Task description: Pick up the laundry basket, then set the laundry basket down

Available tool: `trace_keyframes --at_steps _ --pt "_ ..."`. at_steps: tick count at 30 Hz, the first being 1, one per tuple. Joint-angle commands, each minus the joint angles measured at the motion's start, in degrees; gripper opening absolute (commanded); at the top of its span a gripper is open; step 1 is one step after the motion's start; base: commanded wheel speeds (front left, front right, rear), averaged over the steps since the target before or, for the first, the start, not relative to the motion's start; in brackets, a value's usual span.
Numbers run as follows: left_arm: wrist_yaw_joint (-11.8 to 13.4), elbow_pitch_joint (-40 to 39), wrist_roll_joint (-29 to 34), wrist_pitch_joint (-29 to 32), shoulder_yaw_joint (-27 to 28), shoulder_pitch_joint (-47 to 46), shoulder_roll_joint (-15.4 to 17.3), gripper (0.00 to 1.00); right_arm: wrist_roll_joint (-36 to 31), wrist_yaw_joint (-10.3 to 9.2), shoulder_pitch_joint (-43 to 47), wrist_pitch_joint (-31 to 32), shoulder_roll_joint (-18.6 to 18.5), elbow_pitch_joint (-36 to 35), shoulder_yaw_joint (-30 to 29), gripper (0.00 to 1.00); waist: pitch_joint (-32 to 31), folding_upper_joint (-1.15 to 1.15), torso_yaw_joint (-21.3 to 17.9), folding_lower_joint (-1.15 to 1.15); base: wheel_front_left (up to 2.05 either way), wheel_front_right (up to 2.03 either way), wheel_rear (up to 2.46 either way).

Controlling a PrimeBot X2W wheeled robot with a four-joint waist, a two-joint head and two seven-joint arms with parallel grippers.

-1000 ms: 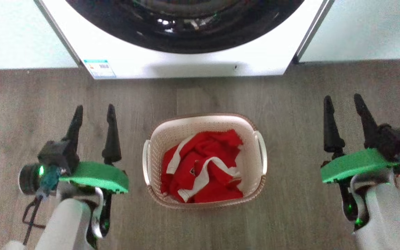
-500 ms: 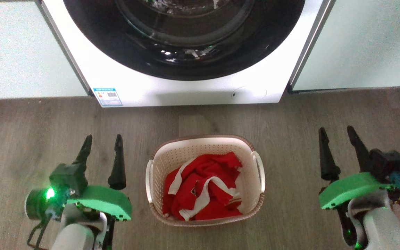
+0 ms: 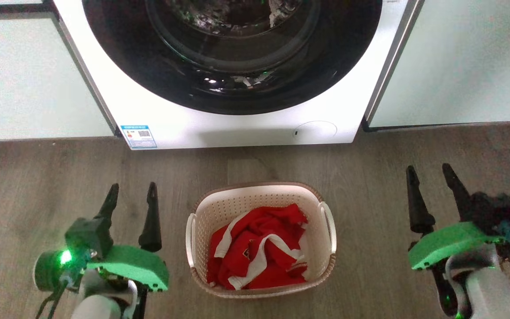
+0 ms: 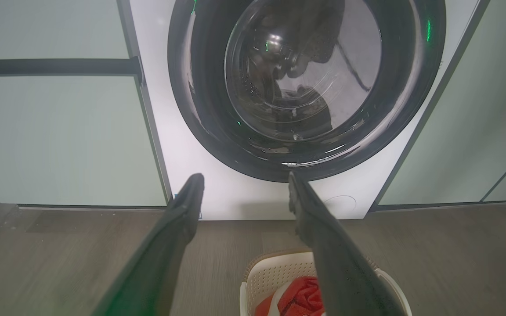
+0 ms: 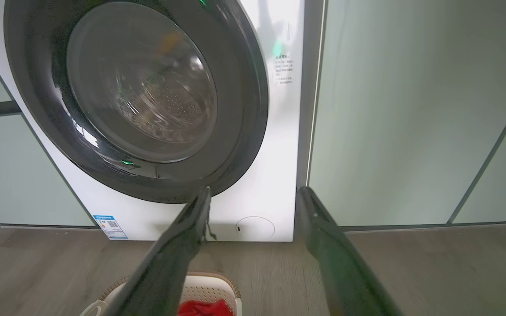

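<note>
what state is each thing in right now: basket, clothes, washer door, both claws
laundry basket, upright on the floor, handles not gripped
red garment, crumpled inside the basket
washer door, shut
left claw, open, empty, apart from the basket on its left
right claw, open, empty, apart from the basket on its right

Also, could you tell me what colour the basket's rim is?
Brown, on a cream basket; the head view shows it best.

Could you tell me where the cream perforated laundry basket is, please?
In the head view, the cream perforated laundry basket sits on the grey wooden floor between the left gripper and right gripper, in front of the white washing machine.
</note>
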Motion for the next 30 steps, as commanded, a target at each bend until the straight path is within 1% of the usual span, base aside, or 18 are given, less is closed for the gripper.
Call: trace_keyframes --at_steps 1,30 --pt "0.3 -2.1 -0.1 0.2 1.7 -2.1 1.2 1.0 0.4 -0.1 -0.4 0.2 -0.7 -2.4 1.4 1.0 0.0 0.0 -0.1 0.01 0.0 0.0 0.0" --pt "1.2 -0.7 -0.8 -0.6 1.2 -2.5 1.5 1.0 0.4 -0.1 0.7 1.1 -0.3 -3.8 1.0 1.0 0.0 0.0 -0.4 0.01 0.0 0.0 0.0"
